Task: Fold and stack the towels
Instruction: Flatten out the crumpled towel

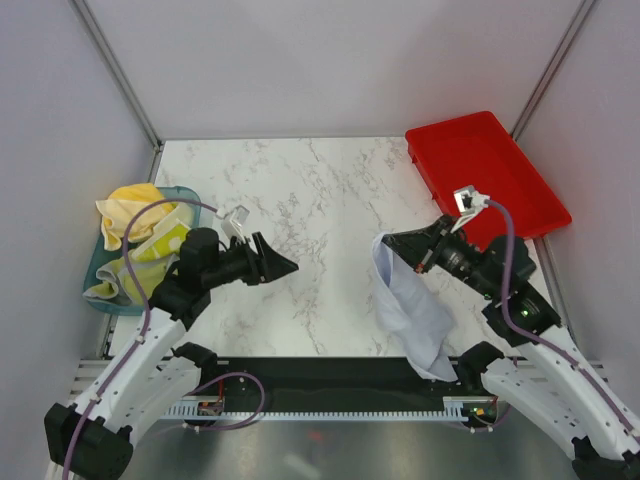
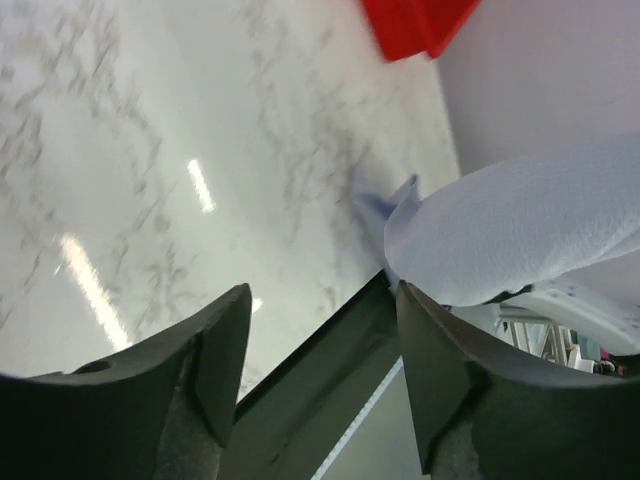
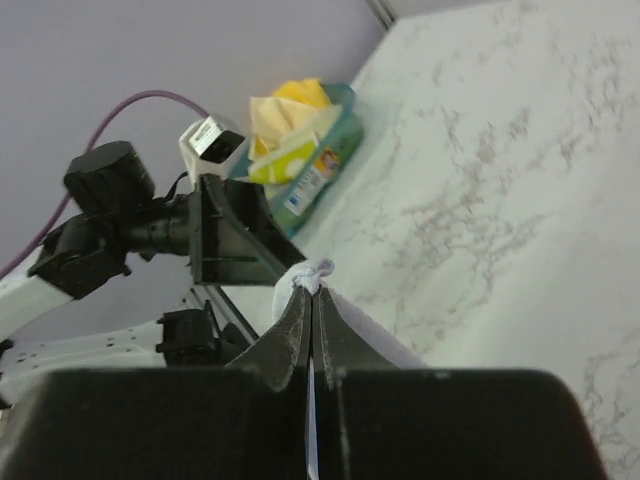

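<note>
A pale grey-blue towel [image 1: 412,315] hangs from my right gripper [image 1: 386,244], which is shut on its top corner above the right half of the marble table. Its lower end drapes over the table's near edge. In the right wrist view a bunched bit of the towel [image 3: 305,272] pokes out of my right gripper [image 3: 311,290]. My left gripper [image 1: 284,266] points toward it from the left, apart from it. Its jaws [image 2: 322,290] stand open and empty, and the towel [image 2: 520,235] shows beyond the right finger. More towels, yellow [image 1: 128,205] and printed [image 1: 160,243], lie in a tub.
The translucent teal tub [image 1: 98,262] sits at the table's left edge, also seen as the tub [image 3: 325,165] in the right wrist view. A red tray [image 1: 490,170] stands at the back right corner. Grey walls close in the table on three sides.
</note>
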{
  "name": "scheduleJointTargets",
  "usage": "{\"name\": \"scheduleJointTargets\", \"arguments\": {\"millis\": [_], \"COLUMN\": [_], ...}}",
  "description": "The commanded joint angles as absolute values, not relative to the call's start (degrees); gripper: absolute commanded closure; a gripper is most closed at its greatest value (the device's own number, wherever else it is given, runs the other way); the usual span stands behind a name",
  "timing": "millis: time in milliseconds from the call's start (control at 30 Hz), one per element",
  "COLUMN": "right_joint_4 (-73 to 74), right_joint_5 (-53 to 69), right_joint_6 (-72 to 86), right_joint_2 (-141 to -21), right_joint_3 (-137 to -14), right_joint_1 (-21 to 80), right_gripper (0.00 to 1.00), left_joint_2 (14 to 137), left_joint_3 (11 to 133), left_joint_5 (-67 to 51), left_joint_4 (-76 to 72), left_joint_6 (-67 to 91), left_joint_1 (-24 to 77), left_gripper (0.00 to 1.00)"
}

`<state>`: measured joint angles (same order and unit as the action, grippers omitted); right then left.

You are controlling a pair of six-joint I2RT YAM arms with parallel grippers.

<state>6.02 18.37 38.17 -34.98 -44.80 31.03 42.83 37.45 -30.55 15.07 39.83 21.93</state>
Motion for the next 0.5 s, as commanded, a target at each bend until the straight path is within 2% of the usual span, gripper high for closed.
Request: {"name": "scheduleJointTargets", "arguments": {"millis": [0,133,200,300,467], "right_joint_4": [0.6,-3.0,-1.2,1.4,3.0], "right_joint_5": [14.3,10.4,10.5,11.9,11.7], "right_joint_6": [42.0,41.4,38.2,34.0,30.6], "right_joint_2": [-43.0,-56.7,-66.5,-74.9,-80.7], "right_joint_3": [-40.2,-39.4,-43.8,-48.9,-50.8], "right_joint_1": [31.2,31.2,31.2,31.0,29.2], "right_gripper": [1.00,1.00,1.00,1.00,1.00], "left_joint_2": [42.4,48.4,52.1,62.5,79.4], "left_joint_3": [32.9,30.9,30.9,33.7,39.7], "left_joint_5": [-29.5,-26.2,-25.5,-22.8,-16.4], "left_joint_4": [5.9,3.4,0.3,-3.2,-5.4], "left_joint_6": [43.2,40.9,40.2,38.2,35.2], "left_joint_1": [22.1,22.6,24.1,27.3,30.1], "left_gripper": [0.29,0.27,0.28,0.32,0.36]}}
